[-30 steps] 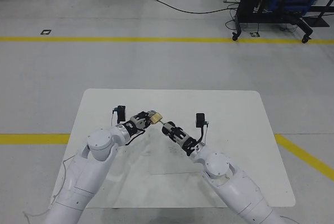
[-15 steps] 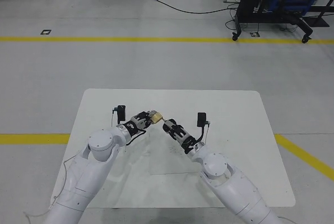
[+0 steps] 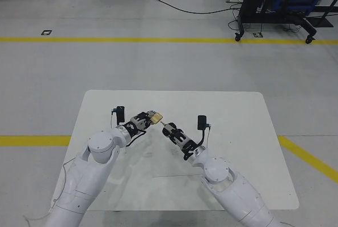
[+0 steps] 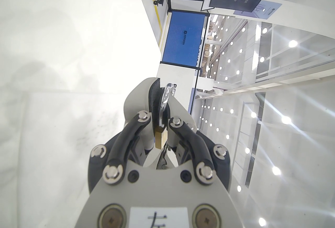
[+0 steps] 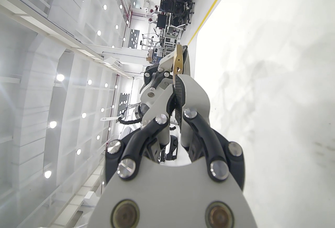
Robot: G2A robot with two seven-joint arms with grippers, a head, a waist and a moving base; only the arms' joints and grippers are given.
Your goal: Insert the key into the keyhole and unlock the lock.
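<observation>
The brass padlock (image 3: 156, 118) is a small, squarish block of dull yellow metal with a bright, curved steel shackle (image 4: 166, 99). It is held in the air over the white, round-cornered table (image 3: 237, 113), at about eleven o'clock from the table's middle.

The left gripper (image 4: 162, 95) is clamped on that shackle, with its ribbed black pads (image 4: 154, 94) pressed against the steel from both sides. The brass body hangs back between the gripper's black linkage bars. The left arm comes in from about seven o'clock, and its forearm slants toward one o'clock.

The right gripper (image 3: 167, 129) sits between four and five o'clock of the padlock with its nose pointed at it, and its arm stretches back toward five o'clock. Its pale fingers are squeezed together on the thin key (image 3: 163, 123), which bridges the short gap to the padlock's end face. From the right wrist, the small round keyhole (image 5: 178, 70) shows on that narrow brass face, just beyond the fingertips. Whether the key sits inside it I cannot tell.
</observation>
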